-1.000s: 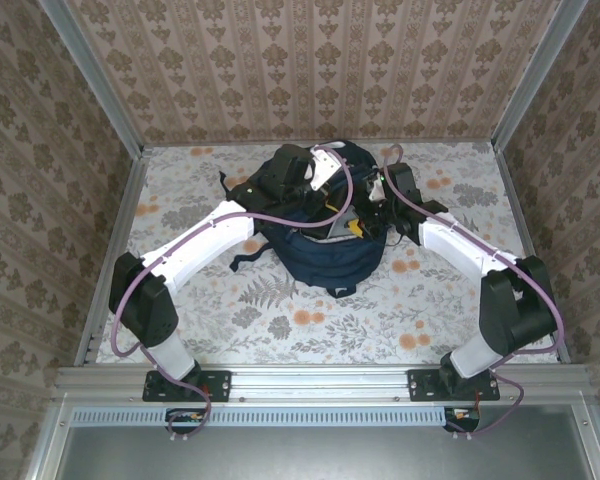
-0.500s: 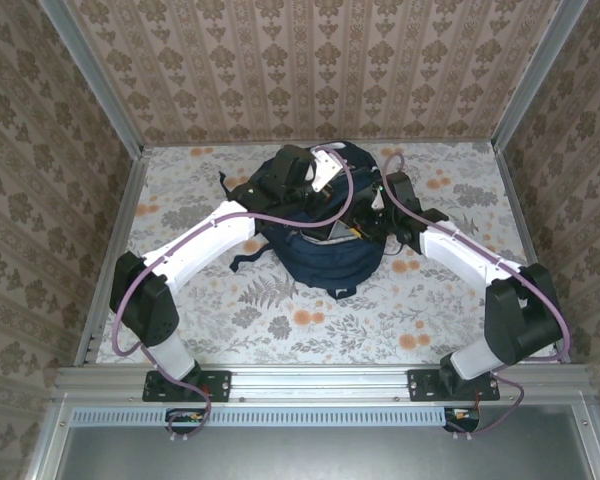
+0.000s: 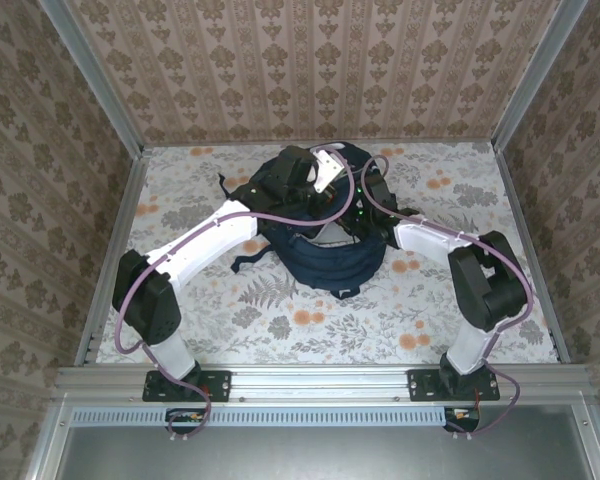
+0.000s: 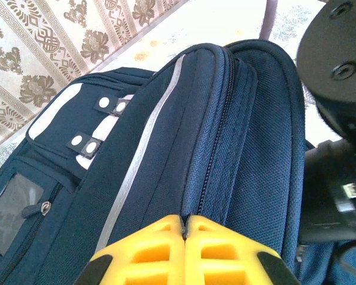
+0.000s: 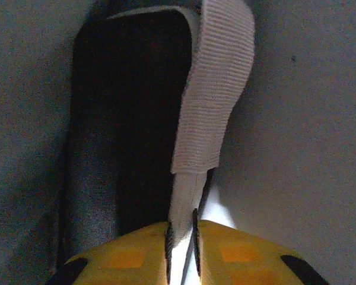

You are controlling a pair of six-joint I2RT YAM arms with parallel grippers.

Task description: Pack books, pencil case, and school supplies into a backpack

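The backpack (image 3: 325,255) lies in the middle of the flower-patterned table (image 3: 280,310), navy fabric bulging, with both arms reaching in over its far end. In the left wrist view the backpack (image 4: 166,148) shows a white stripe (image 4: 139,154) running alongside a closed zipper (image 4: 210,154), and two dark snap tabs (image 4: 113,105) on a white patch to the stripe's left.

The left gripper (image 4: 185,228) sits on the backpack's top edge. Its yellow fingers are pressed together where the zipper seam runs into them, and they appear to pinch the fabric there, though the contact itself is hidden. From above, the left gripper (image 3: 325,175) is at the backpack's far side.

The right gripper (image 5: 182,228) is inside the backpack, in dim light against dark lining. Its fingers are clenched on a pale ribbed webbing strap (image 5: 213,95), which rises from between them and folds over. From above, the right gripper (image 3: 365,200) is at the backpack's right upper edge, just beside the left one.
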